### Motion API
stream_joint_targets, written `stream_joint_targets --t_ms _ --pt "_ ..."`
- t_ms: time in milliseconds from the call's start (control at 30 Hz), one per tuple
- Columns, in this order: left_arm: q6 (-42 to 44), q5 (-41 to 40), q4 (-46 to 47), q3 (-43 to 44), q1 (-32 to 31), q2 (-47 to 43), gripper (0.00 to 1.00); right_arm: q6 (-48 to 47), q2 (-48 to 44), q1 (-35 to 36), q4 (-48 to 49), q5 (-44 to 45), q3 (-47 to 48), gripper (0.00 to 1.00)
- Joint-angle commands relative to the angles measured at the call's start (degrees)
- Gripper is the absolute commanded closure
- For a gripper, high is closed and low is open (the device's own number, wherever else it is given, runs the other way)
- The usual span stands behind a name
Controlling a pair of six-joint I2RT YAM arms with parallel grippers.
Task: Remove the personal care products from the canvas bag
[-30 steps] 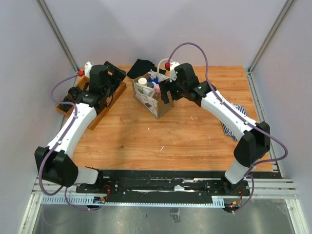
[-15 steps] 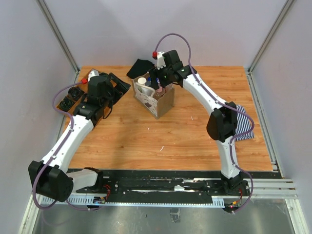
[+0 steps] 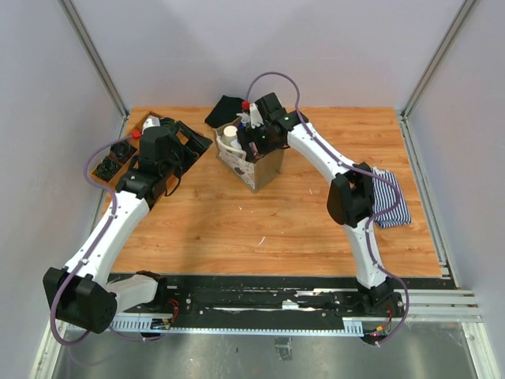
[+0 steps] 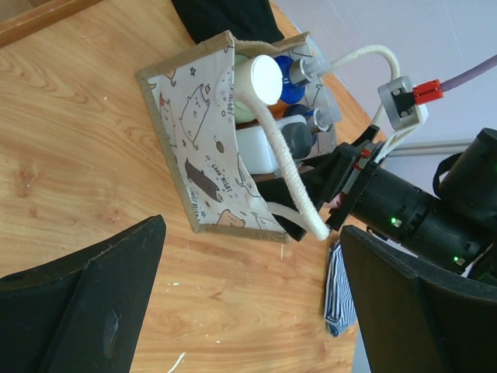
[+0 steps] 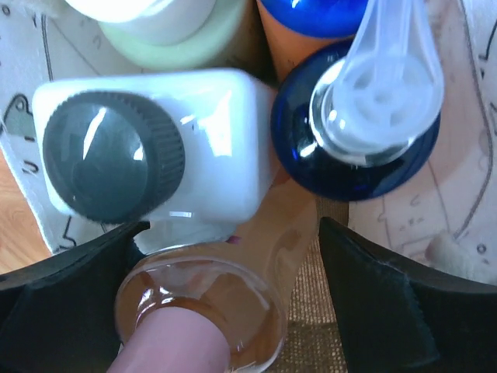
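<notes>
As it stands, one canvas bag holds five bottles

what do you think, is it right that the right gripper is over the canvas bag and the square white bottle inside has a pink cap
Not quite. The right gripper is over the canvas bag, but the square white bottle has a dark grey cap, as the right wrist view shows. The pink cap sits on the clear amber bottle next to it.

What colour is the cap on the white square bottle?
Dark grey cap, ribbed edge; clearest in the right wrist view.
</notes>
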Motion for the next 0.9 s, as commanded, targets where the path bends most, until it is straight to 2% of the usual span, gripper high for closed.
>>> stream_joint_targets --t_ms 0,367,533,567,600,633,700,733,800,867 --pt "-0.55 1.30 0.85 -1.30 -0.40 -1.42 0.00 0.00 0.30 2.29 -15.76 5.95 -9.52 0.10" --pt "-0.80 2.56 0.95 -0.79 -0.43 -1.59 0.00 0.36 -24.76 7.93 -12.81 5.50 -39.57 0.08" --pt "-1.53 3.72 1.29 -1.16 -0.42 -1.65 0.00 2.26 -33.71 9.29 -10.02 8.01 -44.78 0.09" --pt "-1.79 4.32 1.56 -1.34 -0.45 -1.60 0.00 2.67 -34.16 9.34 -9.35 9.45 -45.03 0.14" --pt "-2.05 4.97 1.61 -1.53 -0.47 -1.54 0.01 2.78 -34.21 9.35 -8.78 10.41 -45.11 0.26" --pt "-2.13 5.56 1.54 -1.57 -0.51 -1.58 0.02 2.85 -33.92 9.25 -8.70 10.76 -45.05 0.40" --pt "-1.78 6.26 1.11 -1.64 -0.63 -1.98 0.03 3.73 -34.13 9.35 -8.47 11.26 -45.15 0.76" --pt "-1.52 6.07 0.79 -1.64 -0.76 -2.29 0.03 4.06 -34.76 9.41 -7.98 11.12 -45.48 0.88" --pt "-0.82 5.37 0.07 -1.56 -1.02 -3.37 0.03 4.80 -36.79 9.67 -7.75 12.26 -45.38 0.99" --pt "-0.38 4.53 -0.47 -1.30 -1.33 -4.43 0.03 5.33 -39.27 9.75 -8.05 13.54 -44.12 0.99"
